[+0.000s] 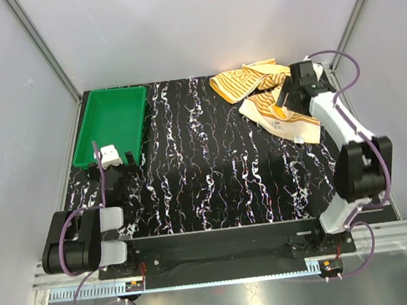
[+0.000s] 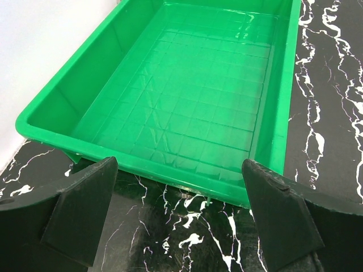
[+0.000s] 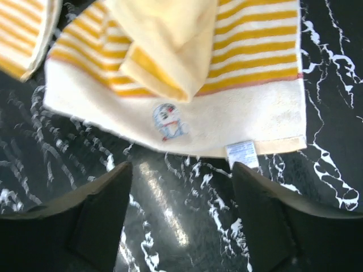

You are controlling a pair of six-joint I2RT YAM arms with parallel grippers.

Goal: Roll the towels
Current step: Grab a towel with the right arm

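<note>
The towels lie bunched at the back right of the table. The nearer towel (image 3: 249, 62) has orange-and-cream stripes, a cream border (image 1: 279, 119) and a small white label (image 3: 242, 153). One of its corners is folded over, showing a pale yellow back (image 3: 170, 45). A second striped heap (image 1: 243, 82) lies behind it. My right gripper (image 3: 178, 192) hovers just in front of the labelled edge (image 1: 286, 100), open, with only table between its fingers (image 3: 102, 215). My left gripper (image 2: 178, 215) stands open at the near left (image 1: 115, 170), holding nothing.
A green tray (image 2: 170, 164) with nothing in it sits at the back left (image 1: 85, 147), its near rim just beyond my left fingertips. The table is black marble-patterned, with grey walls close on three sides.
</note>
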